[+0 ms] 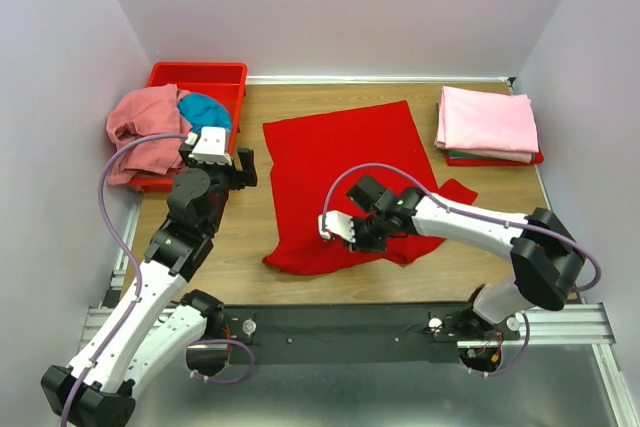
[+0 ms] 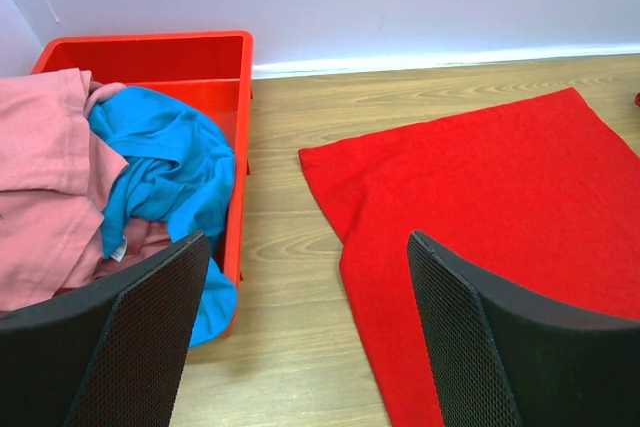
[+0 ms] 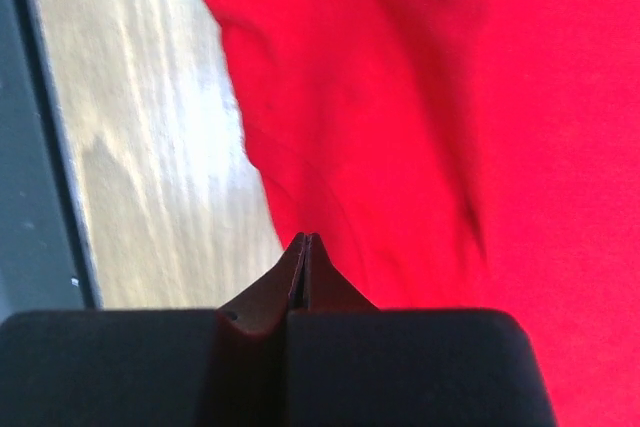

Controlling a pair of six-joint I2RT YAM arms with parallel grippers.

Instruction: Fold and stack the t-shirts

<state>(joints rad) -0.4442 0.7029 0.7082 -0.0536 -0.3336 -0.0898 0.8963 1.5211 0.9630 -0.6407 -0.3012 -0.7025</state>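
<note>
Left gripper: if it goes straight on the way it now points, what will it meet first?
Probably the bare table, in the gap between the red bin and the red t-shirt. The left gripper is open and aims into that strip; how steeply it points down is unclear.

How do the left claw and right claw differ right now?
The left claw is open and empty; the right claw is shut and empty, just over the red t-shirt. The left claw hovers above the table beside the red bin; the right claw is low over the cloth. Both are dark two-finger claws.
</note>
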